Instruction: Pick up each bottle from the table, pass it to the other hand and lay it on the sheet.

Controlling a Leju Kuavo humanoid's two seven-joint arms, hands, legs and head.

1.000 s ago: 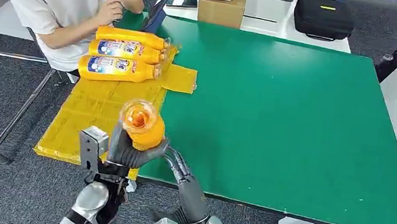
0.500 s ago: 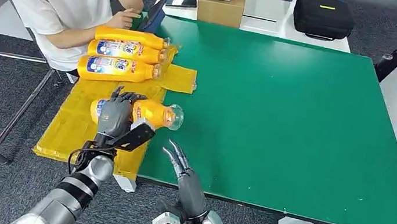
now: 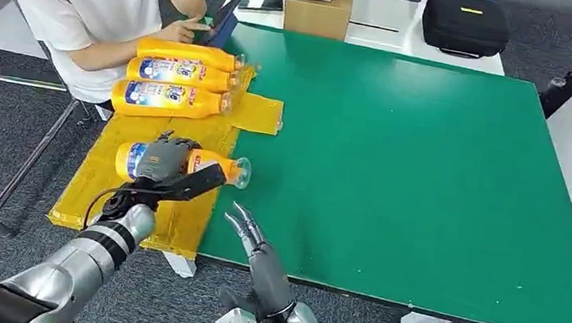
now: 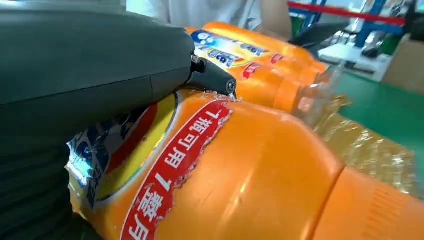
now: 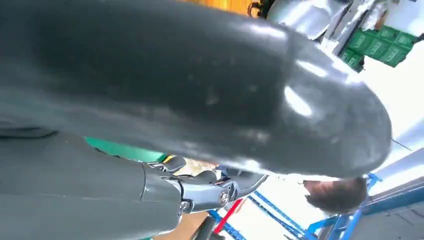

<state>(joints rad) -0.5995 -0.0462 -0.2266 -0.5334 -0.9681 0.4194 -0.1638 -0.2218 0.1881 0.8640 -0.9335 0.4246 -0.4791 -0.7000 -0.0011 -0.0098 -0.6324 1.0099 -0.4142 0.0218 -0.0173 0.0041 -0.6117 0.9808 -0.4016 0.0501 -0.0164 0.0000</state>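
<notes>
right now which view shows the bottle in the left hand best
The head view: it shows the whole orange bottle lying on the yellow sheet with the left hand over its middle. The left wrist view gives a close-up of its label and shoulder. The right wrist view doesn't show it.

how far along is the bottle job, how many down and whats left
Three bottles already lie side by side on the yellow sheet. A fourth bottle is on its side over the sheet, gripped by the left hand. The right hand holds nothing, fingers apart. No bottles show on the green table, so releasing this one looks like the last step.
</notes>
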